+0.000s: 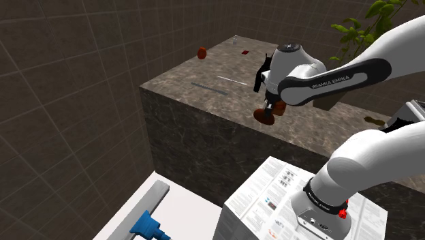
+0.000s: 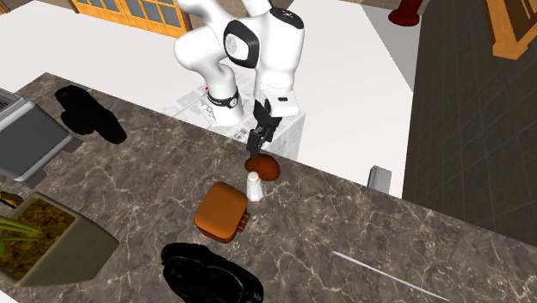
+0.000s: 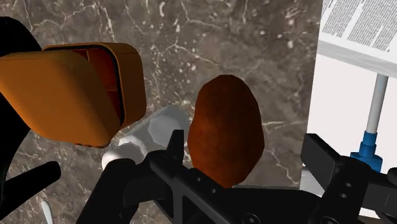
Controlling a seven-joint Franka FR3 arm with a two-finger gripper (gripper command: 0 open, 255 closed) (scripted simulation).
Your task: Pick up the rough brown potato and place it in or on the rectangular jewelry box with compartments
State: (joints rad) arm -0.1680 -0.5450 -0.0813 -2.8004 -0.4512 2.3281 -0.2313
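Sitting below the hand (image 3: 247, 151) — potato (image 3: 226, 127), fingers (image 3: 176, 149) parted.

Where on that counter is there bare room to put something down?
Open marble counter lies between the potato and the thin metal rod, and between the grey appliance and the orange jewelry box. Crowded under the claw: potato, white bottle and box sit close together.

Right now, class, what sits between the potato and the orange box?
A small white bottle stands there, beside the potato and the orange box, in the second exterior view.
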